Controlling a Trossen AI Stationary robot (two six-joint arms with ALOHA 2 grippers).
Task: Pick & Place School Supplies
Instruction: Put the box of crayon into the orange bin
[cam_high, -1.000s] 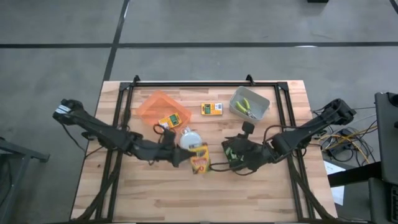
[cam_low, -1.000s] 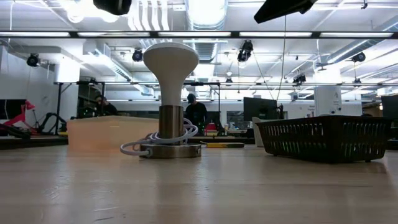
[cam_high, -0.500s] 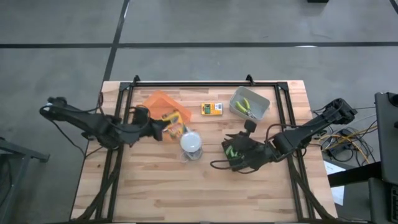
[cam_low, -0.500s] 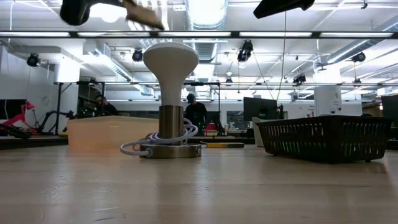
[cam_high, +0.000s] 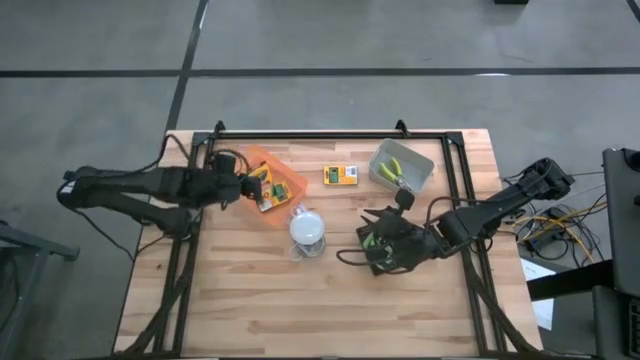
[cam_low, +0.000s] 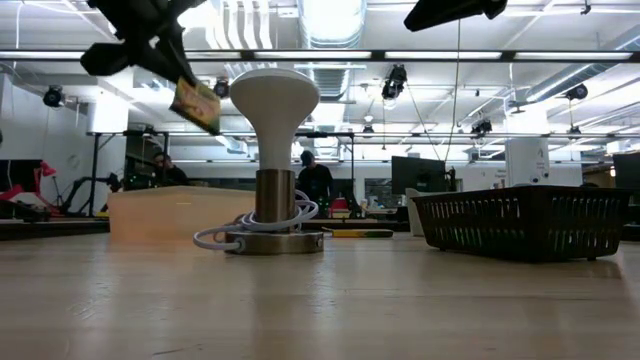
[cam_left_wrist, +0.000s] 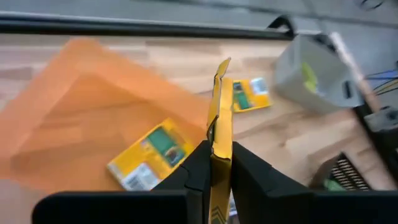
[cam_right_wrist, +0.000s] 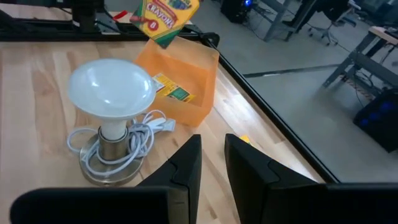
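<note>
A yellow-and-green crayon box (cam_high: 264, 190) hangs in my left gripper (cam_high: 250, 187), above the orange tray (cam_high: 250, 162) at the far left. It also shows in the right wrist view as the crayon box (cam_right_wrist: 166, 15) and in the low view as the crayon box (cam_low: 196, 105). A second yellow box (cam_left_wrist: 152, 152) lies flat inside the tray. A third box (cam_high: 340, 175) lies on the table. My right gripper (cam_high: 372, 245) hovers over the black basket (cam_high: 392, 255); its fingers (cam_right_wrist: 186, 165) stand a narrow gap apart with nothing between them. My left gripper pinches the crayon box by its two broad faces (cam_left_wrist: 219, 134) between its two fingers, near one end of the box. The fingers come from the table's left, slanting down. The box is clear of the tray, tilted, and sticks out past the fingertips.
A white domed lamp (cam_high: 308, 228) with a coiled cord stands mid-table, just in front of the tray's near right corner. A grey tray (cam_high: 402, 168) with yellow-green handled tools (cam_high: 395, 172) sits at the far right. Green pieces (cam_high: 372, 243) show in the black basket.
My left gripper has carried the crayon box from the near side of the lamp toward the table's far left, to above the orange tray, tipping from pointing down toward more level. The box has stayed in its hold, clear of the table.
</note>
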